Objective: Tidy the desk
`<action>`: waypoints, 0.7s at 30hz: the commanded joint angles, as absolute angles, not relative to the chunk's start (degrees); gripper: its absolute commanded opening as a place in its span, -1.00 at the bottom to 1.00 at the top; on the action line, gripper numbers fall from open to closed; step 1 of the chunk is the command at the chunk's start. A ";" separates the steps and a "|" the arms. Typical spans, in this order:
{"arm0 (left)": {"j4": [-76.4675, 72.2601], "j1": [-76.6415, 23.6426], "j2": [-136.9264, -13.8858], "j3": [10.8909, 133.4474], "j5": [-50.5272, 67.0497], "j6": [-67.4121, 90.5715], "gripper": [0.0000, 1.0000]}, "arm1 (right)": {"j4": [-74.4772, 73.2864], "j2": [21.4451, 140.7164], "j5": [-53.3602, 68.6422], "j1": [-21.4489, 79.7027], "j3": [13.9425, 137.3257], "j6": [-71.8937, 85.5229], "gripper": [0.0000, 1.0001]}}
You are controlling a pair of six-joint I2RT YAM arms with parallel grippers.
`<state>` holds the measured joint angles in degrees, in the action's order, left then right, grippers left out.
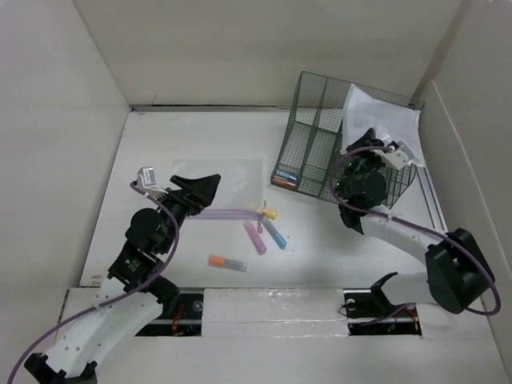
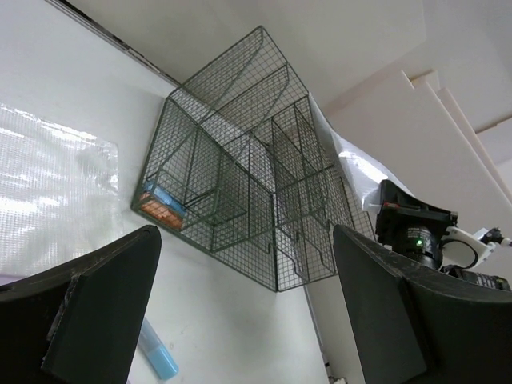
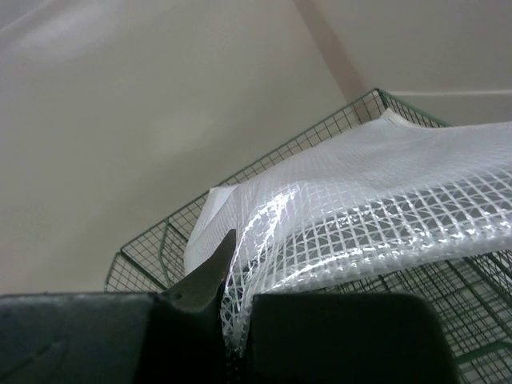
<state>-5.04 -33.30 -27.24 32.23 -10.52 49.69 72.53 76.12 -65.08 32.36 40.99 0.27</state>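
- Desk (image 1: 192, 136): flat, matte white tabletop walled by white panels, filling the scene beyond the arm bases.
- Left gripper (image 1: 202, 190) hangs spread wide and empty, left of centre.
- Right gripper (image 3: 234, 316) pinches a clear mesh-patterned pouch (image 3: 360, 200) over the green wire basket (image 1: 308, 140), far right.
- Basket's orange-and-blue item (image 1: 286, 176) is too small to identify.

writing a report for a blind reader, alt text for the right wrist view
The right gripper is shut on the edge of a clear gridded plastic pouch that lies across the top of a green wire basket, white wall behind.
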 commanded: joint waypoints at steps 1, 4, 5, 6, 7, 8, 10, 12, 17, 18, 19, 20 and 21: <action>-9.05 -33.31 -27.51 32.34 -9.32 48.69 0.68 | 82.14 72.43 -63.82 29.09 41.04 -4.15 -1.00; -8.97 -33.31 -27.51 32.17 -9.58 48.69 0.68 | 69.85 70.32 -58.03 26.20 45.17 2.33 -1.00; -8.88 -33.31 -27.34 32.17 -9.67 48.78 0.67 | 64.48 69.70 -55.75 25.23 46.74 4.98 -1.00; -8.79 -33.31 -27.16 31.91 -9.84 48.69 0.68 | 51.98 68.31 -51.63 24.18 50.76 8.84 -1.00; -8.79 -33.31 -27.07 31.82 -10.02 48.69 0.67 | 46.98 67.77 -48.29 21.47 52.71 15.40 -1.00; -8.88 -33.31 -26.81 31.73 -10.19 48.69 0.67 | 43.63 67.50 -45.03 20.23 54.47 17.21 -1.00; -8.62 -33.31 -26.46 31.90 -10.55 48.60 0.67 | 45.24 65.32 -44.21 20.74 54.41 16.63 -1.00; -8.61 -33.31 -26.46 31.90 -10.46 48.52 0.67 | 46.66 64.61 -45.60 21.61 54.06 15.65 -1.00; -9.49 -33.31 -27.33 31.64 -9.32 48.95 0.67 | 45.88 62.32 -52.02 23.38 57.04 11.25 -1.00; -9.58 -33.31 -27.42 31.64 -9.06 49.04 0.67 | 45.97 62.31 -54.03 23.90 57.04 10.99 -1.00; -9.67 -33.31 -27.68 31.47 -8.70 49.22 0.67 | 44.57 62.14 -54.23 23.91 56.95 11.94 -1.00; -10.02 -33.31 -27.86 31.29 -8.53 49.39 0.67 | 43.08 62.05 -54.49 23.91 56.17 13.35 -1.00; -10.45 -33.31 -27.95 31.12 -8.35 49.83 0.67 | 41.94 62.40 -54.23 23.91 55.38 15.10 -1.00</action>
<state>-6.87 -33.30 -27.44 32.16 -9.85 49.63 43.75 63.18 -52.99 23.40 54.02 12.97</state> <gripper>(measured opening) 0.837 0.047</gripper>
